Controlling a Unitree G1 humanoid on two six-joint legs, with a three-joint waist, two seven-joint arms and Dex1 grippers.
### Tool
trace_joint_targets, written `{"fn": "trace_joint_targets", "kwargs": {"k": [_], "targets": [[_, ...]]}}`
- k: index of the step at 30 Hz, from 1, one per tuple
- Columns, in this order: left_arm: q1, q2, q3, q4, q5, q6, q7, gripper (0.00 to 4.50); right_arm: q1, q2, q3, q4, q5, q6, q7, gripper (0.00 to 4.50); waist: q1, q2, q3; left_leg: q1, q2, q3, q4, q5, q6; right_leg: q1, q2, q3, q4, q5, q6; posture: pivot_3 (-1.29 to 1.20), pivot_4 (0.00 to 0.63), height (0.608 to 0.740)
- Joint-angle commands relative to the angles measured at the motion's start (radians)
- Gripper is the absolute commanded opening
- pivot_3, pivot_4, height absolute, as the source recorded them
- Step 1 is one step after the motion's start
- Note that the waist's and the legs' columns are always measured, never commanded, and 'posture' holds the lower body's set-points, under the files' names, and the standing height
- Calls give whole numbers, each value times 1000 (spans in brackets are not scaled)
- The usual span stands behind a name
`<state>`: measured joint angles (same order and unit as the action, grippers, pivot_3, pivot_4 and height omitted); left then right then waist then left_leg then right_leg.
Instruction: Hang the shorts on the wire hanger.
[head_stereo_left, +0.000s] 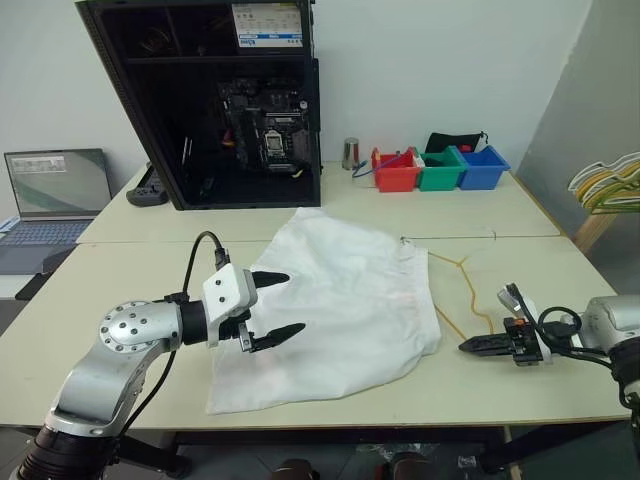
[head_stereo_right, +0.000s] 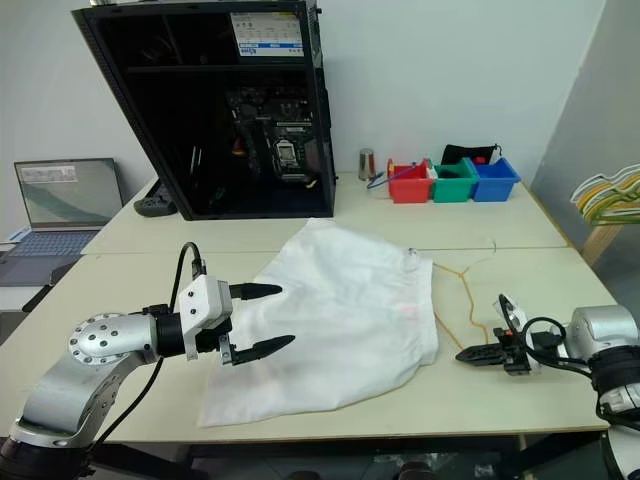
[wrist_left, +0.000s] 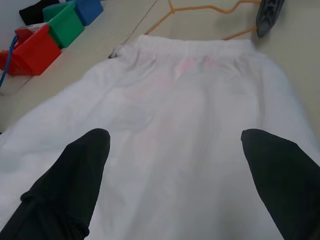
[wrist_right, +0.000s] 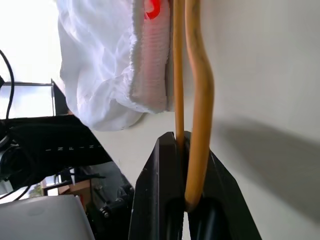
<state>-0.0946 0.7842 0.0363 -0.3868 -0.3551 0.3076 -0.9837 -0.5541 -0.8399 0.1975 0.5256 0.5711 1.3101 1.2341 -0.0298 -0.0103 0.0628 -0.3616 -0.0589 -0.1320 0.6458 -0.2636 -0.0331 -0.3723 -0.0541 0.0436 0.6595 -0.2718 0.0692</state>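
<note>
Shorts (head_stereo_left: 345, 305) spread flat mid-surface (head_stereo_left: 300, 395), waistband toward right side. Wire hanger (head_stereo_left: 462, 285) flat just beside waistband, partly under it. Right pincer (head_stereo_left: 482, 346) shut, hanger wire running between its fingers in wrist view; left pincer (head_stereo_left: 272, 307) fully spread, empty, hovering over shorts.

Judged step: bring hanger to waistband. Advisable: keep wire low, pin fabric with left before threading.

Hanger's hook and covered portion not discernible.

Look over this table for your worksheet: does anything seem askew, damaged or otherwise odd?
The shorts lie rumpled and skewed on the table, one corner close to the near edge, a faint pink-red mark near the waistband. The wire hanger lies partly under them, shut in the right gripper. A computer case stands open, its board exposed.
</note>
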Motion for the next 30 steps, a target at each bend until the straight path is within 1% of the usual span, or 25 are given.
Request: {"fn": "trace_joint_targets", "kwargs": {"k": [1, 4, 7, 10, 12, 14, 15, 16, 18, 20, 22, 25, 27, 28, 30], "targets": [[-30, 1, 7, -4, -3, -17, -2, 4495, -100, 40, -48, 97, -48, -95, -45, 0, -1, 0, 0, 0, 0, 0, 0, 0, 0, 0, 0, 0, 0, 0, 0, -10, 13, 740], [-54, 2, 0, 16, -3, -18, -11, 4495, -189, 54, -57, 134, -92, -198, -53, 0, -3, 2, 1, 0, 0, 1, 0, 0, 0, -1, 0, 0, 1, 2, -2, -25, 10, 740], [-91, 30, 2, 45, -17, 3, -51, 4495, -206, 27, -20, -7, -160, -354, -43, 0, -3, 3, 2, 0, 0, 1, 0, 0, 0, -1, 0, 0, 1, 2, -2, -39, 10, 740], [-167, 55, 17, 64, -77, 87, -90, 4495, -195, 26, -5, -121, -240, -499, -95, 0, -4, 3, 2, -2, 0, 0, -1, 0, 0, -3, 1, -1, 0, 2, -2, -49, 6, 740], [-262, 81, 28, 102, -132, 159, -127, 4495, -188, 46, -3, -173, -296, -589, -151, 0, -5, 3, 2, -2, 0, 0, -1, 0, 0, -3, 1, -1, 0, 2, -2, -54, 2, 740], [-366, 103, 28, 156, -155, 203, -161, 4495, -183, 64, 10, -194, -362, -701, -202, 0, -6, 2, 2, -3, 0, 0, 0, 0, 0, -3, 1, -1, 0, 2, -2, -59, 0, 740], [-421, 111, 27, 185, -164, 218, -176, 4495, -186, 74, 15, -199, -387, -727, -228, 0, -8, 2, 2, -2, 0, 0, 0, 0, 0, -3, 1, -1, 0, 2, -2, -59, 0, 740], [-482, 115, 27, 218, -173, 234, -188, 4495, -187, 82, 23, -204, -417, -763, -254, 0, -10, 2, 2, -2, 0, 0, 0, 0, 0, -3, 1, -1, 0, 2, -2, -58, 0, 740], [-648, 105, 25, 332, -166, 239, -193, 4495, -183, 102, 35, -210, -481, -847, -321, 0, -11, 0, 3, -2, -1, 0, 0, 0, 0, -2, 1, -1, 0, 2, -2, -51, 0, 740], [-780, 100, 0, 459, -115, 188, -216, 4495, -177, 102, 70, -220, -582, -978, -387, 0, -14, -1, 3, -3, 0, 0, 0, 1, 0, -3, 2, -2, 0, 2, -2, -51, 0, 740], [-845, 100, -36, 558, -53, 109, -249, 4495, -171, 119, 70, -236, -605, -1005, -414, 0, -24, 1, 2, -2, -1, 0, -1, 1, 0, -4, 2, -1, 0, 2, -2, -51, 0, 740], [-928, 72, -97, 760, 90, -114, -256, 4495, -164, 133, 89, -274, -661, -1054, -440, 0, -33, 3, 1, -2, -1, 0, -1, 1, -1, -3, 1, 1, 1, 4, -6, -57, 0, 740], [-990, 26, -122, 913, 174, -245, -186, 4495, -163, 155, 84, -293, -677, -1054, -460, 0, -36, 2, 1, -2, -1, 0, -1, 2, -2, -5, 1, 1, 1, 5, -7, -66, 0, 740], [-1006, 1, -157, 985, 230, -337, -171, 4495, -159, 162, 90, -312, -695, -1065, -469, 0, -37, 1, 2, -2, -1, -1, -1, 2, -2, -5, 1, 1, 1, 5, -7, -72, 0, 740], [-1041, -46, -193, 1104, 290, -457, -171, 4495, -156, 162, 104, -340, -748, -1115, -493, 0, -37, 1, 2, -4, -1, -1, -1, 2, -2, -7, 1, 2, 1, 5, -7, -77, 0, 740]]}}
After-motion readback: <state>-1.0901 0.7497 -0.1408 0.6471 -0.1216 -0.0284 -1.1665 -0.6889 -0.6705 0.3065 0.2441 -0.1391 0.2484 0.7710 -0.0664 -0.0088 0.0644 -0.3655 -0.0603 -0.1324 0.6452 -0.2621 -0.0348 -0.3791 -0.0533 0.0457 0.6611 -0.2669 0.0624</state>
